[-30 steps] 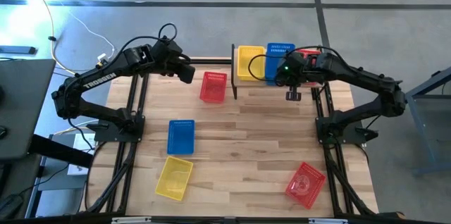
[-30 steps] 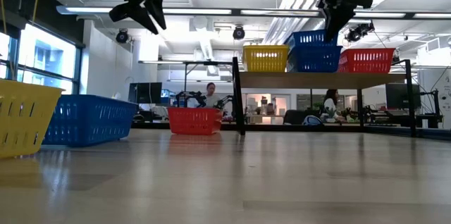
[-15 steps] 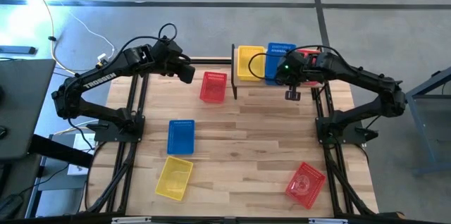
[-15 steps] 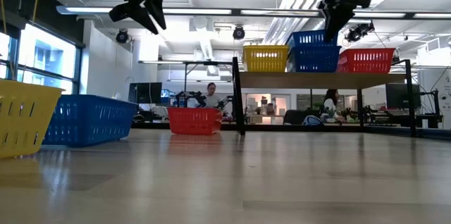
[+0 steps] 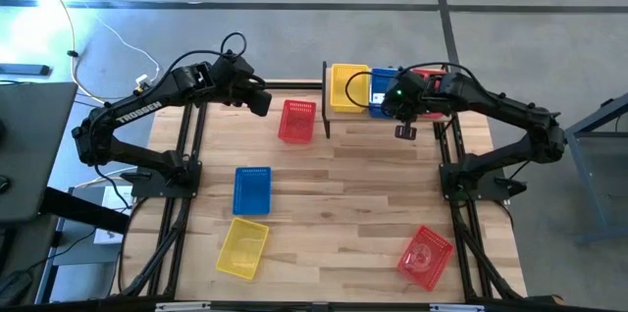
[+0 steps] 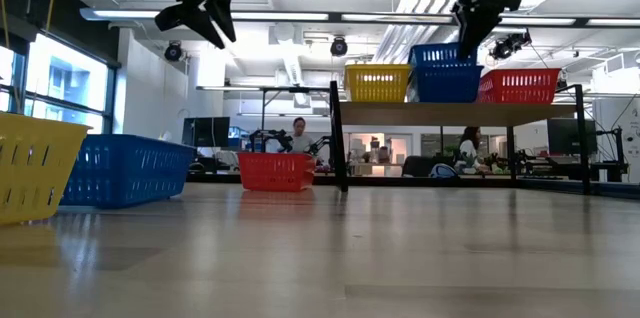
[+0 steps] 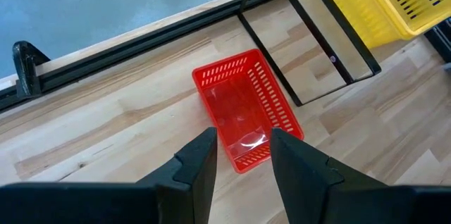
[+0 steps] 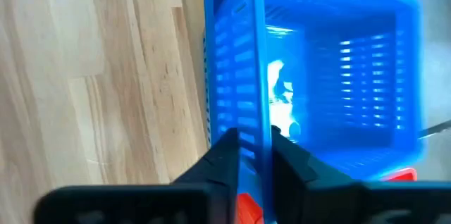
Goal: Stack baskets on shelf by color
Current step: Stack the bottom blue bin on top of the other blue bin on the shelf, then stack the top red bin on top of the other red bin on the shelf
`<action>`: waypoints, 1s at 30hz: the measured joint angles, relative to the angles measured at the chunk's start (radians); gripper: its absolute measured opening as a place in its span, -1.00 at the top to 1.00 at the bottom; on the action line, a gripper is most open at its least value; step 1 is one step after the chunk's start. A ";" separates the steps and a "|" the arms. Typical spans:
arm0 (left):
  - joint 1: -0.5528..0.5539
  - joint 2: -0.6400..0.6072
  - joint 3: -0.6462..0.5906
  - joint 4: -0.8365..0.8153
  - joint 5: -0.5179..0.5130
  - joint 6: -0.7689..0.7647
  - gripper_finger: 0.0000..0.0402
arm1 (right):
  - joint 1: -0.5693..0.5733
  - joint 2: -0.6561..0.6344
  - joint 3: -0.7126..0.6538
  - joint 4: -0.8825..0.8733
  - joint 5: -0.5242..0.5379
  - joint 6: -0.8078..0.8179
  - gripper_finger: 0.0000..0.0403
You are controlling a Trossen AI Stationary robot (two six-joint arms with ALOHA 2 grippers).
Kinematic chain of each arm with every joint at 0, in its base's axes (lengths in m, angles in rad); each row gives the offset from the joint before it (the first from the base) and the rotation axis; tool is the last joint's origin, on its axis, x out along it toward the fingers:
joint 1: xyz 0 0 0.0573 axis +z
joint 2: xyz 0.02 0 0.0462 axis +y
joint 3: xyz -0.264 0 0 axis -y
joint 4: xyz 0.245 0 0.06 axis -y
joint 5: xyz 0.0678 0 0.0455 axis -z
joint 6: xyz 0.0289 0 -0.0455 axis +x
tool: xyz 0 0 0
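Note:
On the shelf [image 6: 450, 113] stand a yellow basket [image 6: 377, 83], a blue basket [image 6: 447, 84] and a red basket [image 6: 520, 85]. A second blue basket [image 6: 441, 55] sits partly inside the lower blue one, and my right gripper [image 8: 257, 157] is opening on it from above. My left gripper [image 7: 243, 150] hangs open high over a red basket [image 7: 243, 111] that rests on the table left of the shelf's leg [image 5: 325, 101]. In the high view the right arm hides most of the shelf's red basket. My right gripper is letting go of the upper blue basket's long side wall [image 8: 254, 122] at its rim, one finger [image 8: 290, 159] inside the basket and one finger [image 8: 224, 159] outside. It comes from above, pointing down. The basket stays upright, its lower part inside the blue basket beneath.
On the table's near half lie a blue basket [image 5: 251, 190], a yellow basket [image 5: 241, 247] and a red basket [image 5: 425, 256], tipped at an angle near the right corner. Bare tabletop [image 5: 353, 194] lies between them. The shelf stands at the far edge.
My right gripper has started to open on the upper blue basket, which stays over the lower blue one on the shelf.

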 joint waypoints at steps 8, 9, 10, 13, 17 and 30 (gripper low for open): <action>0.000 0.000 0.000 0.000 0.000 0.000 0.39 | 0.000 0.000 0.000 -0.006 0.073 0.007 0.46; 0.000 0.000 0.000 0.000 0.000 0.000 0.39 | 0.000 0.000 0.000 -0.009 0.091 0.007 0.46; 0.000 0.000 0.000 0.000 0.000 0.000 0.39 | 0.000 -0.001 0.000 -0.013 0.108 0.011 0.46; 0.000 0.000 0.000 0.000 0.000 0.000 0.39 | 0.000 -0.004 0.001 -0.019 0.130 0.015 0.46; 0.000 0.000 0.000 0.000 0.000 0.001 0.39 | 0.007 -0.011 0.001 -0.016 0.079 0.033 0.46; 0.000 0.076 -0.001 -0.002 0.067 -0.099 0.39 | 0.125 -0.063 0.002 0.066 0.035 0.296 0.46</action>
